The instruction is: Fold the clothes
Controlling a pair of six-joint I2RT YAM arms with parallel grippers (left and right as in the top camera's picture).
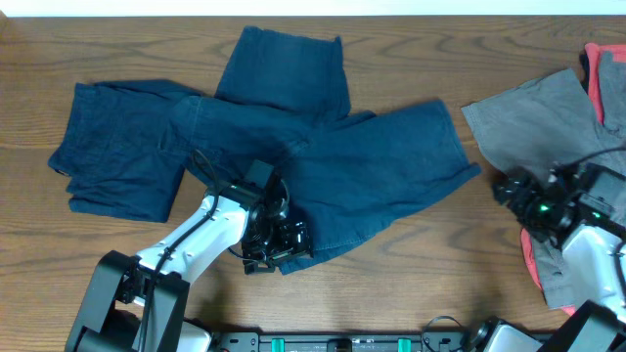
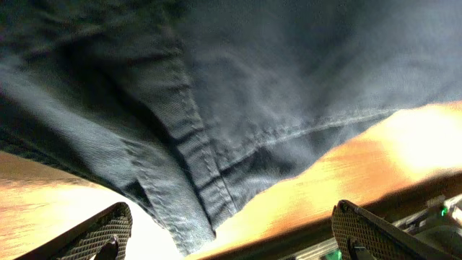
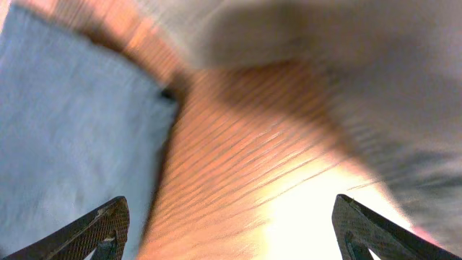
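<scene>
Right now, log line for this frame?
left pincer open, at navy shorts near edge | right pincer open, over table beside grey garment | red garment far right | nothing gripped

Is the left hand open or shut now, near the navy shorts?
Open. In the left wrist view the fingers of the left hand stand far apart; the navy shorts lie before them, not clamped.

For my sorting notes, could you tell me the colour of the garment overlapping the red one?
The garment is grey, clearest in the overhead view.
</scene>
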